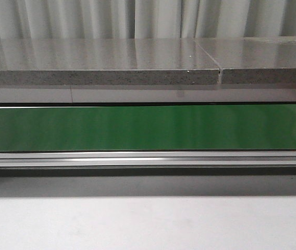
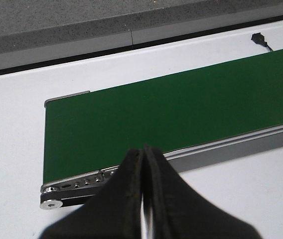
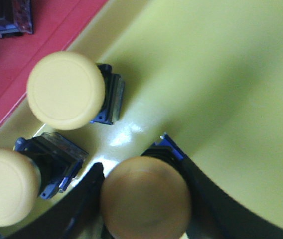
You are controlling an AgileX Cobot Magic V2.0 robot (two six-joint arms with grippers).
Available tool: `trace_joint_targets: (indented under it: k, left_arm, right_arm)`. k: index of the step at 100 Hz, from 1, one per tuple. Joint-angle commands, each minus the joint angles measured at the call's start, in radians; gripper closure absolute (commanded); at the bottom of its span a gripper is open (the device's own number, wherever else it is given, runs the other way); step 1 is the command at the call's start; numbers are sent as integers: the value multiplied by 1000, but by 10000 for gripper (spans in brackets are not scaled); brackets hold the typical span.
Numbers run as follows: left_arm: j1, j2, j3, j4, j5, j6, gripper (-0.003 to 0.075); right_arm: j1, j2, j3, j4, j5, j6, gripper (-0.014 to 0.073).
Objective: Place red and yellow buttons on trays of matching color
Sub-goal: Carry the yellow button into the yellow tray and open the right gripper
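In the right wrist view my right gripper (image 3: 141,165) is shut on a yellow button (image 3: 145,199), its black fingers (image 3: 84,194) pressed to both sides of the cap. It hangs just over the yellow tray (image 3: 221,74). Two more yellow buttons (image 3: 66,90) (image 3: 7,185) lie on that tray, tipped on their blue-black bases. The red tray (image 3: 42,35) borders it, with a dark button body (image 3: 7,17) cut off by the frame edge. My left gripper (image 2: 144,149) is shut and empty above the end of the green conveyor belt (image 2: 171,114). The front view shows neither gripper nor any button.
The green belt (image 1: 148,127) runs across the front view, with its metal rail (image 1: 148,158) on the near side and a grey stone ledge (image 1: 101,67) behind. A small black connector (image 2: 257,38) lies on the white table beyond the belt.
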Motion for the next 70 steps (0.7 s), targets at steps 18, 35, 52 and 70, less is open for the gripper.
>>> trace_joint_targets:
  k: [18,35,52,70]
  left_arm:
    - [-10,8,-25,-7,-68,-3,741]
    - [-10,8,-25,-7,-68,-3,741]
    - [-10,8,-25,-7,-68,-3,741]
    - [-10,8,-25,-7,-68,-3,741]
  right_arm:
    - [-5,15,-25,12,-56,0,473]
    - [-5,16,-25,15,-57,0,371]
    - [-5,16,-25,19,-61,0,95]
    - [-5,12,-25,28,-64,0,64]
